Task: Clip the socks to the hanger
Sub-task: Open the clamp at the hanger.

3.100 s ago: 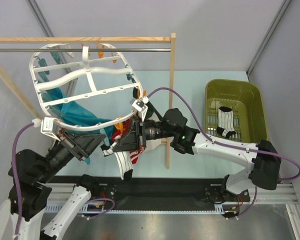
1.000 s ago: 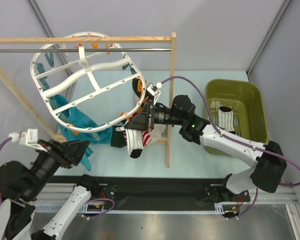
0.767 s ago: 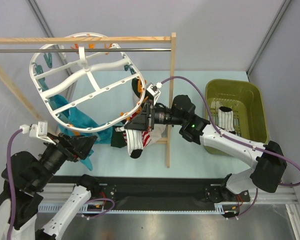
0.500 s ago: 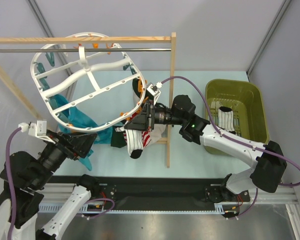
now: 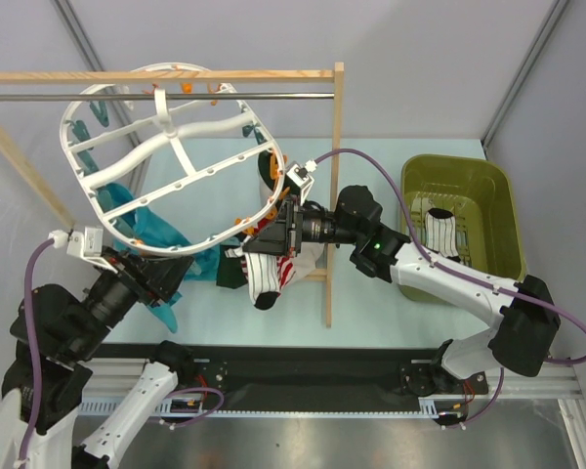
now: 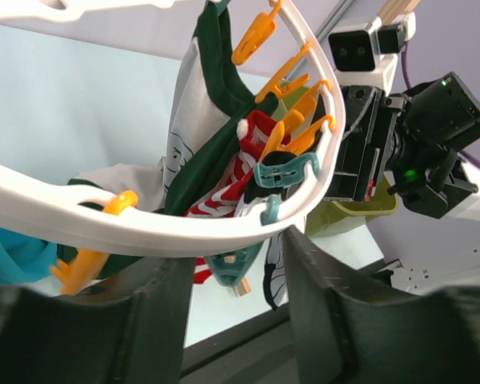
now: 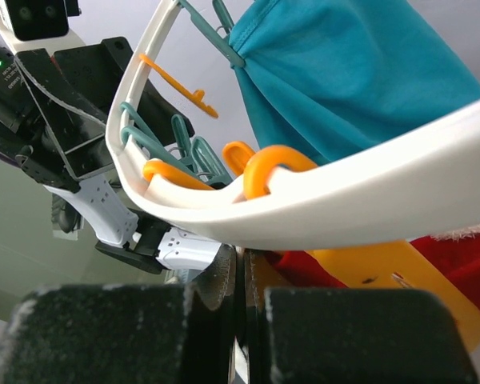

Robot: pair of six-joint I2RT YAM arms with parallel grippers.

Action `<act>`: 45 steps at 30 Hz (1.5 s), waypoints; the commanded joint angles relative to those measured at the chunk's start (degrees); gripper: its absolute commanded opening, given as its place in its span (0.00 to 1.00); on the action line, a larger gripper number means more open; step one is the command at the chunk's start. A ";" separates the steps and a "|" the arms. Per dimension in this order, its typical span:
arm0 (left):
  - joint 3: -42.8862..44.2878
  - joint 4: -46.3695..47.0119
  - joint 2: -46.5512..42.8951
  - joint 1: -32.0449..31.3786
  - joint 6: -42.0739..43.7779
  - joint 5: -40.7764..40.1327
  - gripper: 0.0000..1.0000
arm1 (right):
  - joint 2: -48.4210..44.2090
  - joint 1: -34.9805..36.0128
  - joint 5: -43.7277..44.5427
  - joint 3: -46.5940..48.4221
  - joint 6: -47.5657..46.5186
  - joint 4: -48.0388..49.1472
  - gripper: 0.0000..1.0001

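Above the black base rail, both arms are built of white shells and black, blocky joint housings. The left arm is mounted towards the rail's left end and the right arm towards its right end. A purple cable runs along each arm to a small white camera box. A green light glows on the right arm. The left arm's fingers and the right arm's fingers are black and coarse-grained.

The left tool is still at the hanger rim (jaws parted beneath it).
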 commanded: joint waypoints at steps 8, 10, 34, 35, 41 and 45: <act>0.29 1.63 2.12 -0.23 1.24 0.19 0.23 | 0.18 -0.17 -0.71 2.16 0.61 2.74 0.00; 0.64 1.02 2.47 -0.23 0.89 -0.07 0.15 | 0.18 -0.17 -0.71 2.25 0.62 2.66 0.00; 2.22 -1.27 2.39 -0.23 -0.96 1.50 0.00 | -18.89 -14.47 38.96 14.12 -23.99 -58.23 0.61; 2.31 -1.18 2.39 -0.23 -0.96 1.68 0.00 | -19.76 -17.55 41.62 14.20 -24.25 -61.38 0.61; 1.96 -1.01 2.39 -0.23 -0.70 2.47 0.00 | -17.15 -45.58 46.40 8.59 -23.82 -61.25 0.67; 1.78 -0.75 2.21 -0.23 -0.87 3.35 0.00 | -5.93 -55.53 45.96 6.74 -23.03 -58.96 0.73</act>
